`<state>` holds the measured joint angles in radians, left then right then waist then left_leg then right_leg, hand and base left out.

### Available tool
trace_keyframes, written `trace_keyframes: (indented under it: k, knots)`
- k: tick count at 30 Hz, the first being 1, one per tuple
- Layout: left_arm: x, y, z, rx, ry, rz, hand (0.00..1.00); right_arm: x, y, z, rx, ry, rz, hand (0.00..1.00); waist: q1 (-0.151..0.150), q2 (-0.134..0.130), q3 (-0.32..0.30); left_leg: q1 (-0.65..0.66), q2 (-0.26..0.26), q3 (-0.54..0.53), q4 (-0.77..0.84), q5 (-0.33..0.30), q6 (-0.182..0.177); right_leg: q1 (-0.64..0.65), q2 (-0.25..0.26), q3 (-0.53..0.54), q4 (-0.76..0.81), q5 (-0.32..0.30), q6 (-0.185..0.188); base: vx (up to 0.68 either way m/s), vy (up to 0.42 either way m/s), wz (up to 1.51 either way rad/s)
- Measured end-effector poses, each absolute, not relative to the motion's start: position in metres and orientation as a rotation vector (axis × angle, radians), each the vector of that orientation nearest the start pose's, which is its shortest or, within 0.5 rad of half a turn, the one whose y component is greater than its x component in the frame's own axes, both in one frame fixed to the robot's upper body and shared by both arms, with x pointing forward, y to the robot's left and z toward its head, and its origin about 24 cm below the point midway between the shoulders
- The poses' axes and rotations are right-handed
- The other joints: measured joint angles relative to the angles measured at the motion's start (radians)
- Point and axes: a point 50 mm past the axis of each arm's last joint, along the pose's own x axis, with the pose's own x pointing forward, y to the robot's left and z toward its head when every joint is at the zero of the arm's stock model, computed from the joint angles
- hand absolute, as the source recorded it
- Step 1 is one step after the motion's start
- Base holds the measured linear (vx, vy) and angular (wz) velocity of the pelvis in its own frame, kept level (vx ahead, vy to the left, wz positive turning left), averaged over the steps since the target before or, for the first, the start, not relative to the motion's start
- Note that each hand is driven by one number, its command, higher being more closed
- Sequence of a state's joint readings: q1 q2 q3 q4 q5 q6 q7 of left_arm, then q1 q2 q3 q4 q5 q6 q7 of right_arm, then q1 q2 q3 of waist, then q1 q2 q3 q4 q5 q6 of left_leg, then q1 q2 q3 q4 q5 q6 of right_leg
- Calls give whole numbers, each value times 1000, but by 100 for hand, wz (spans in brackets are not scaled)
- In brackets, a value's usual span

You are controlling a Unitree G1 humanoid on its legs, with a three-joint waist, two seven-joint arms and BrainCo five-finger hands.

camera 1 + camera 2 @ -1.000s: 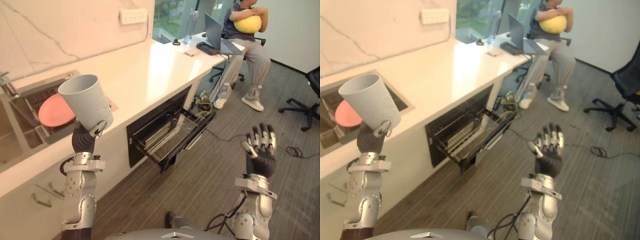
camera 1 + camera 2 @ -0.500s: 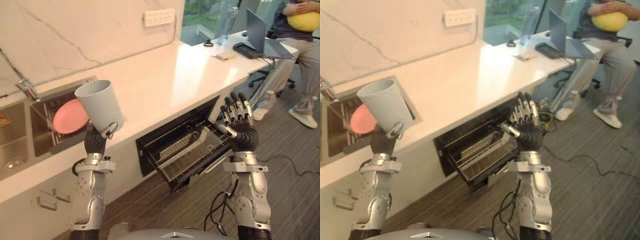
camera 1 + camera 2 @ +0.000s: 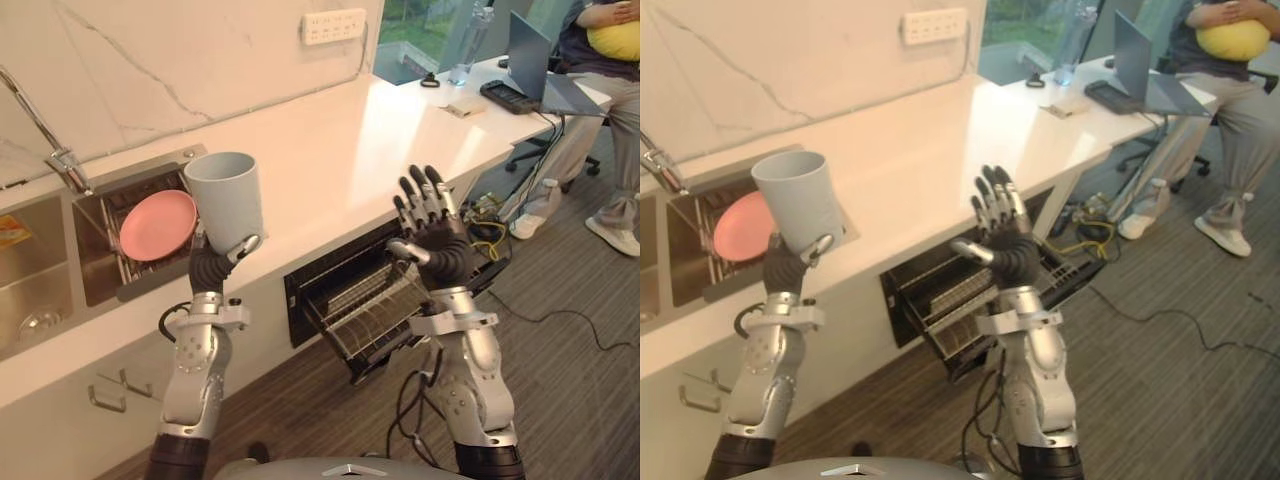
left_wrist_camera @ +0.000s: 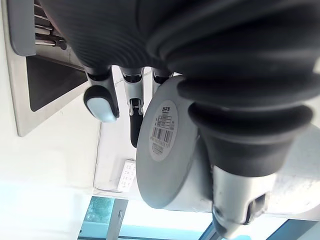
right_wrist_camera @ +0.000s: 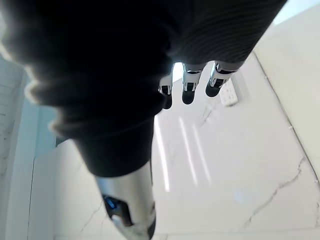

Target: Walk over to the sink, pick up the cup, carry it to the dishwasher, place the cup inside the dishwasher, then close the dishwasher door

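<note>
the grey cup (image 3: 226,196) is being held upright at 9 o'clock by the left hand (image 3: 213,266), its fingers (image 4: 101,100) curled round the base (the pink plate (image 3: 155,225) is standing in the sink (image 3: 92,255) behind). the right hand (image 3: 433,238) is being raised at 3 o'clock of the cup, fingers (image 3: 420,190) spread wide, before the open dishwasher (image 3: 330,290) under the tabletop (image 3: 330,140).

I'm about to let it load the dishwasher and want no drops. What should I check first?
1. Grip: left hand curled round the cup near its base: ok.
2. Cup mouth up, above the counter edge: ok.
3. Dishwasher open, rack out: ok.
4. Right hand open, holding nothing: ok.
5. Free slot in the rack: cannot tell.
6. Person seated away from the dishwasher: ok.
</note>
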<state>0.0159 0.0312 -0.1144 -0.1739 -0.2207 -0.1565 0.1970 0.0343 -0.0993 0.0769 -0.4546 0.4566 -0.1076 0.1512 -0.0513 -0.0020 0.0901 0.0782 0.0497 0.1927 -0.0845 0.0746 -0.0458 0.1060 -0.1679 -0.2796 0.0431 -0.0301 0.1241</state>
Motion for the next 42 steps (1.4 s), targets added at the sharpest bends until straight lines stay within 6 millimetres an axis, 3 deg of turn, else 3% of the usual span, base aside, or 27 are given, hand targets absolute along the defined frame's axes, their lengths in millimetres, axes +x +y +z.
trace_keyframes:
  k: [5,12,25,30,42]
  knots:
    - [251,125,98,-199,-312,95,100,230,-116,149,309,-490,294,0,-2,-6,-5,-7,-7,0,-1,11,7,-2,0,1,-12,17,1,-28,9,0]
    - [254,107,99,-112,-339,107,100,243,-92,125,318,-304,322,0,-5,2,-29,-14,-3,25,-3,26,11,-26,6,27,-24,37,-9,-74,11,-10]
    - [254,76,87,-39,-305,18,100,246,-72,112,292,-189,273,0,-2,-9,-87,-29,14,31,-3,39,-1,-40,26,43,-50,58,-16,-36,-3,-3]
    - [251,60,84,-31,-292,-50,100,247,-62,120,294,-212,317,0,6,-11,-98,-34,14,31,-3,40,0,-40,27,44,-64,69,-14,0,0,0]
    - [255,54,81,-13,-274,-73,100,251,-62,119,303,-199,305,0,20,-19,-109,-37,14,26,-3,50,6,-39,28,41,-66,72,-14,0,0,0]
